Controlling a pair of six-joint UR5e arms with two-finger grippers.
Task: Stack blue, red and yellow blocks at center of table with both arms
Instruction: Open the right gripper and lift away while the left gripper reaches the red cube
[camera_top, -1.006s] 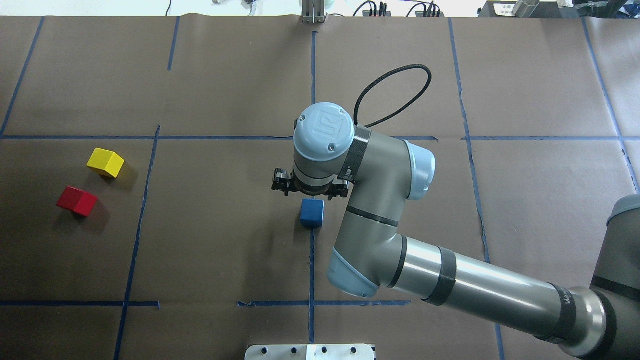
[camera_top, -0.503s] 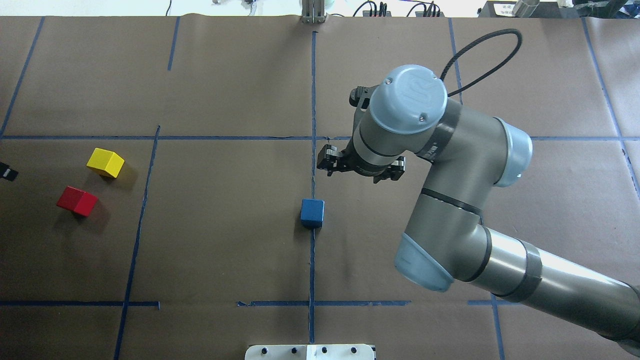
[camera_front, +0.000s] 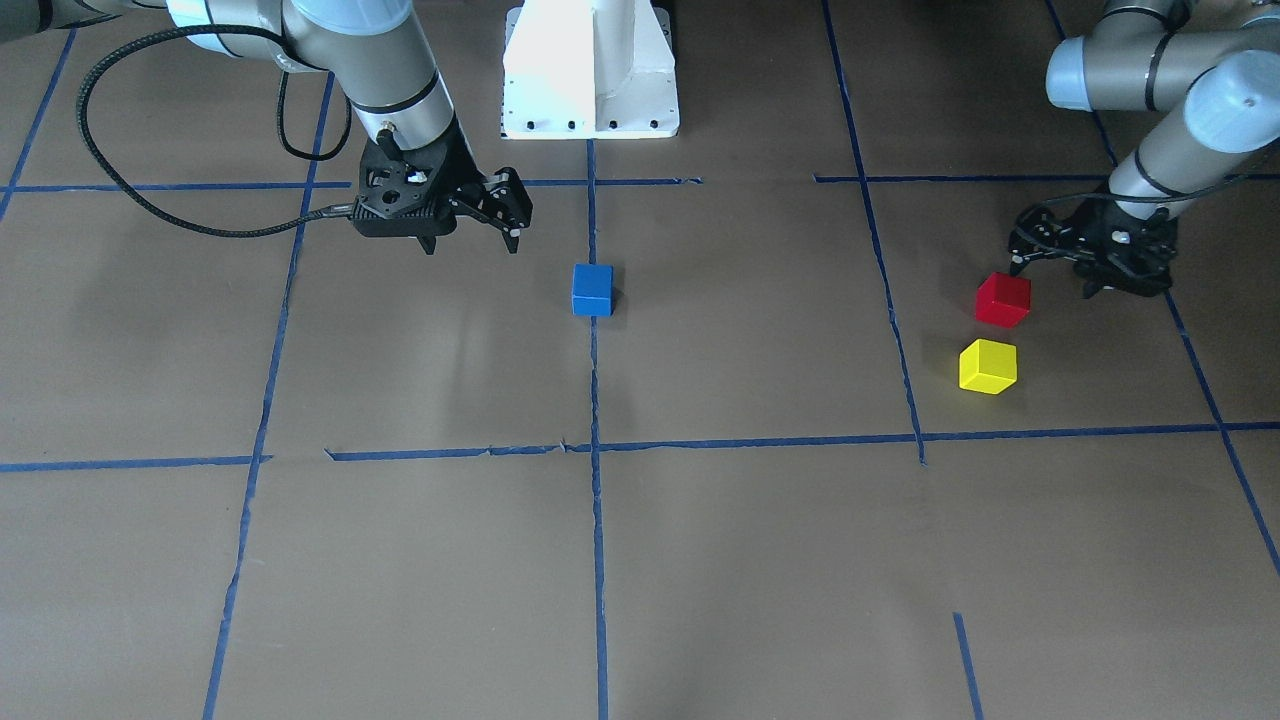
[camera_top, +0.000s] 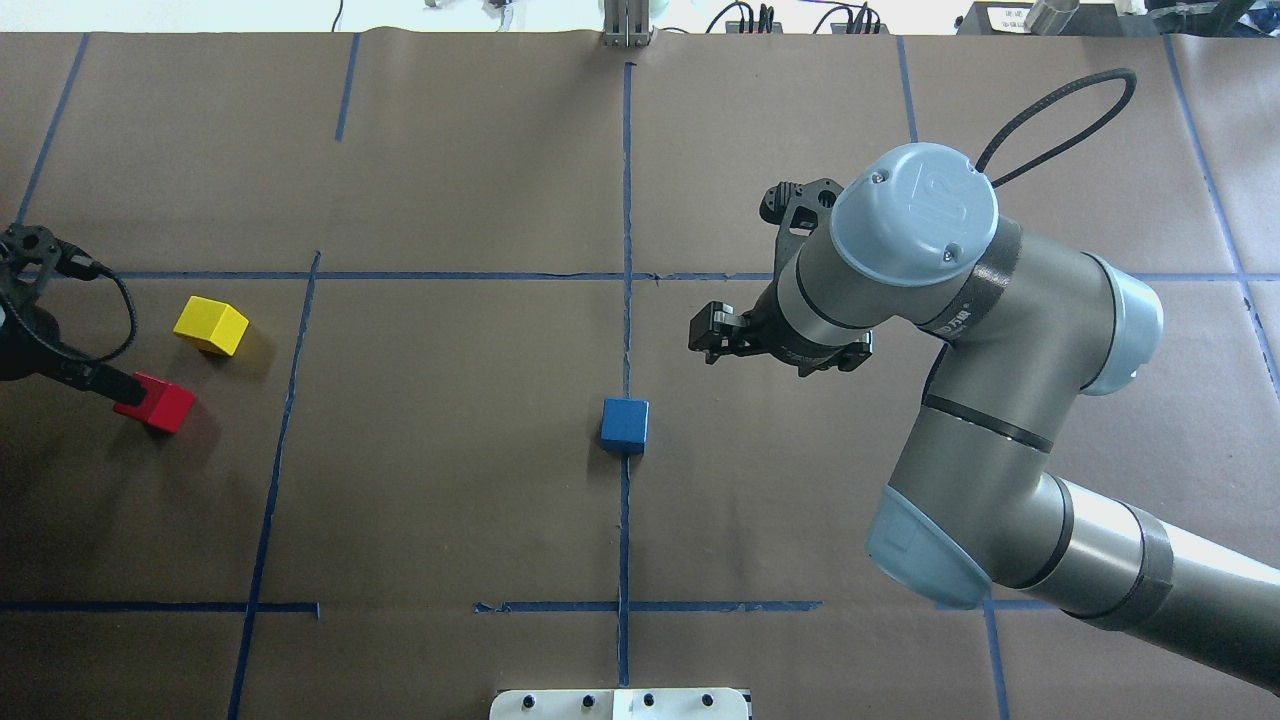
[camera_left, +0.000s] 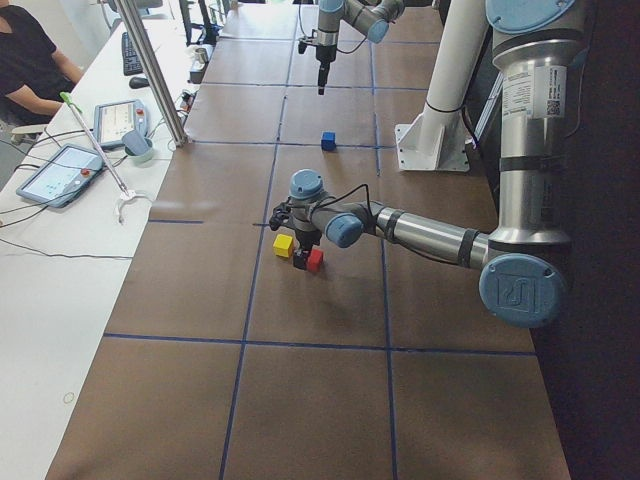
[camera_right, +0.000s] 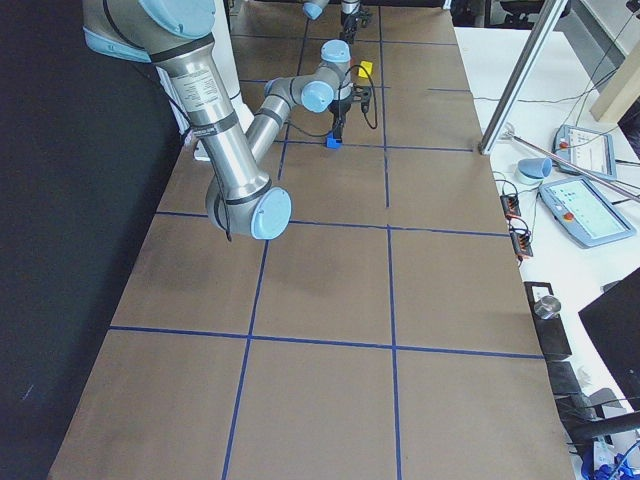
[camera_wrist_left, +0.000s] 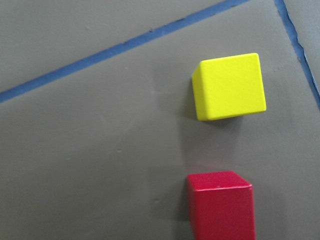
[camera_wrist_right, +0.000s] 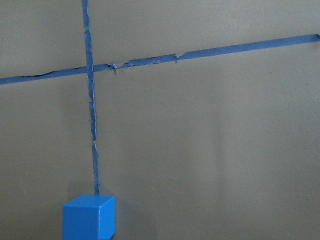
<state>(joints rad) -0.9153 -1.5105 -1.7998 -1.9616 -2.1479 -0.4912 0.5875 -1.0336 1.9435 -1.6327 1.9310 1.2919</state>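
You are looking at a brown table (camera_top: 450, 500) crossed by thin blue tape lines (camera_top: 627, 150). The blue block (camera_top: 625, 427) sits alone near the middle of the table, flat on one face, on the line of the central tape.

The right gripper (camera_front: 472, 240) hangs in the air to the right of this block and a little farther from the robot, clearly apart from it. Its fingers are spread wide and hold nothing. The right wrist view looks down on a tape crossing, with the blue block at its lower edge.

Well to the left, the red block (camera_top: 160, 402) and the yellow block (camera_top: 211, 325) lie near each other without touching. The yellow one is farther from the robot. Both are turned at an angle to the tape.

The left gripper (camera_front: 1090, 265) hovers at the red block's left side, fingers spread, with nothing between them. In the overhead view one finger (camera_top: 100, 380) overlaps the red block's left corner; you cannot tell whether it touches. The left wrist view shows the red block cut off at the lower edge, with bare table between it and the yellow one.

Each block rests directly on the table.
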